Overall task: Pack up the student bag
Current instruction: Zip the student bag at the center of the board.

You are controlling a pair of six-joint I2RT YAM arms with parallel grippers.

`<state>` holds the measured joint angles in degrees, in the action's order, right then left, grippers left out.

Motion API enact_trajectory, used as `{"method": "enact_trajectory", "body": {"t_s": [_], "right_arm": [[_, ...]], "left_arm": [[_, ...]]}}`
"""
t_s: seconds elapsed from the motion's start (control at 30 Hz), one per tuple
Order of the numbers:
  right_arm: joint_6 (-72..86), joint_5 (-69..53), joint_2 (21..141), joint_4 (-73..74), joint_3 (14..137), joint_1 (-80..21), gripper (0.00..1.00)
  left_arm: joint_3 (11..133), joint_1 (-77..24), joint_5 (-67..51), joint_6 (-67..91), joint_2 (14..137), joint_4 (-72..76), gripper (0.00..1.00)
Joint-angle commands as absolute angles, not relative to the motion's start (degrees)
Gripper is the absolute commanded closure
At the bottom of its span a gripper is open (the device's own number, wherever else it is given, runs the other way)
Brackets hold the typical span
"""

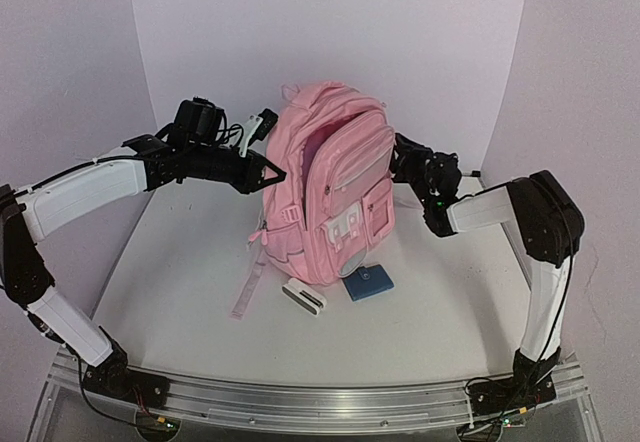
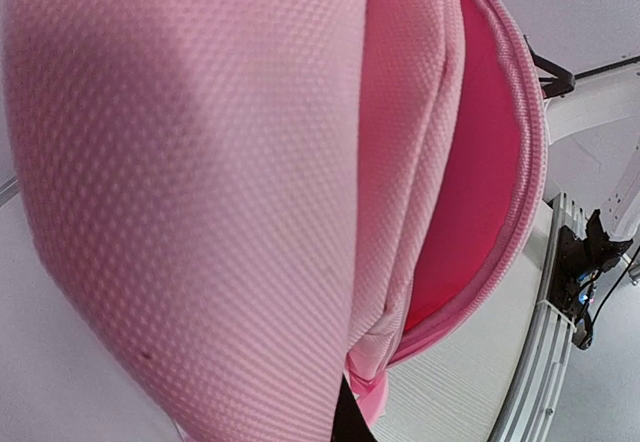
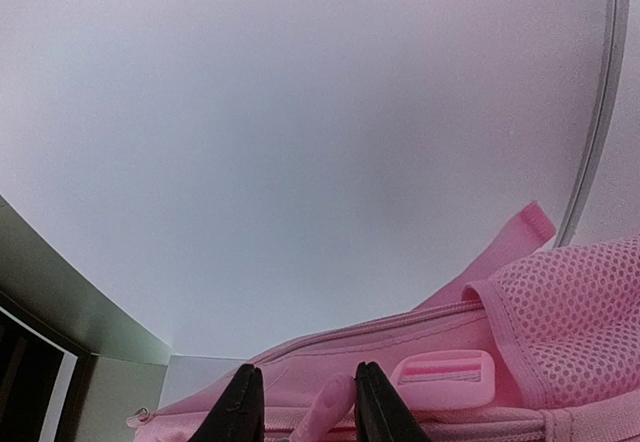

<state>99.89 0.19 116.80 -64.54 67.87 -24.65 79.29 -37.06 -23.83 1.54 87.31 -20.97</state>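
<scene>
White case [image 1: 304, 297], blue flat box [image 1: 368, 283]: on the table, just near of the bag.
Student bag [image 1: 330, 187]: upright mid-table, main compartment gaping.
Left gripper [image 1: 272, 173]: at the bag's left side; pinched shut on its fabric.
Right gripper [image 3: 308, 404]: at the bag's right side, fingers part-spread around a pink tab [image 3: 325, 412]; pinch unclear.

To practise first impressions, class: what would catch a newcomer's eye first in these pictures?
The big pink student bag stands upright mid-table, its main compartment gaping open at the top. The left gripper and right gripper flank it, one at each side. In front of it on the table lie a small white object and a flat blue object.
</scene>
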Motion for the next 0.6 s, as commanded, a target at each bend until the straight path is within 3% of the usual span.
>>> {"method": "enact_trajectory", "body": {"t_s": [0.0, 0.23, 0.4, 0.57], "right_arm": [[100.5, -0.2, 118.4, -67.9, 71.0, -24.7, 0.73], [100.0, 0.0, 117.1, -68.7, 70.2, -24.6, 1.00], [95.7, 0.1, 113.7, -67.3, 71.3, -24.6, 1.00], [83.4, 2.6, 108.1, -56.7, 75.4, -24.9, 1.00]], "left_arm": [[80.3, -36.8, -23.6, 0.9, 86.5, -22.3, 1.00], [80.1, -36.8, -23.0, 1.4, 86.3, -22.4, 1.00], [80.0, -36.8, -23.0, 1.3, 85.8, -22.4, 1.00], [80.8, -36.8, -23.8, 0.7, 85.6, -22.9, 1.00]]}}
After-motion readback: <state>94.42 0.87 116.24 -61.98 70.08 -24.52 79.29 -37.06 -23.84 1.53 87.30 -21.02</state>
